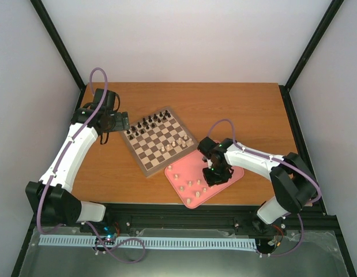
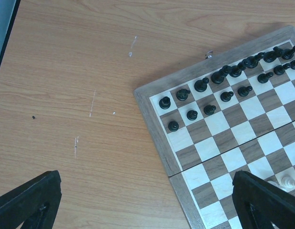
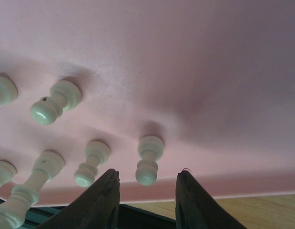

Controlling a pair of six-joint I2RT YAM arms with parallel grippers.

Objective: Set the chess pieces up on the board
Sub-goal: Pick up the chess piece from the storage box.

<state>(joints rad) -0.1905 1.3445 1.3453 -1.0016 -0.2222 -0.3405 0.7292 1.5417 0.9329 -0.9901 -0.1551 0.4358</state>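
The board (image 1: 145, 160) lies at an angle in mid-table, with black pieces (image 1: 148, 122) along its far side and a few cream chess pieces (image 1: 176, 143) near its right side. More cream chess pieces (image 1: 190, 184) stand on the pink tray (image 1: 179, 173). My right gripper (image 1: 215, 176) hangs low over this tray. In the right wrist view it (image 3: 148, 175) is open, its fingertips on either side of one cream pawn (image 3: 149, 152) with a gap on each side. My left gripper (image 1: 120, 122) hovers by the board's left corner, open and empty (image 2: 147, 210).
Other cream pieces (image 3: 92, 162) (image 3: 54, 102) stand close to the left of the pawn on the tray (image 3: 209, 71). Black pieces (image 2: 223, 76) fill the board's far rows (image 2: 157, 124). The tray's near edge lies close to the table's front rail (image 1: 184, 212).
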